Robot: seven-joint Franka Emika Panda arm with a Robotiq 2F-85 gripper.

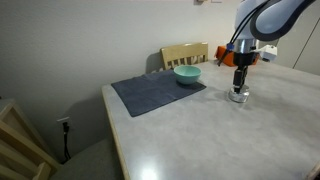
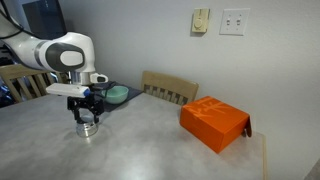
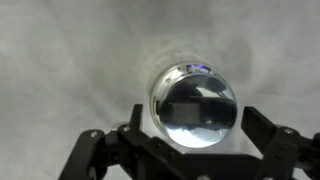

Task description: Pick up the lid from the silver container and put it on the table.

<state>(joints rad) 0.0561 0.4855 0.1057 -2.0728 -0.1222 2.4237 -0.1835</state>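
Writing: there is a faint mark on the top face of the orange box [image 2: 213, 123], well apart from the end effector [image 2: 87, 112]. It is too small to read.

Hidden: the arm [image 1: 268, 20] is cut off by the frame edge in both exterior views. In these views the fingers cover the upper rim of the silver container [image 2: 87, 128], so the lid seam cannot be made out there.

The container stands on the desk [image 2: 150, 155], directly below the end effector.

Wrist view: the lid [image 3: 195, 105] is round, mirror-bright and slightly domed, with pale and dark reflections. It sits on the container and hides the wall beneath.

End effector: spread, with one of the fingers [image 3: 88, 150] on each side of the lid and gaps visible. It is pinching nothing.

A teal bowl [image 1: 187, 74] on a dark mat [image 1: 158, 93] lies apart from the end effector.
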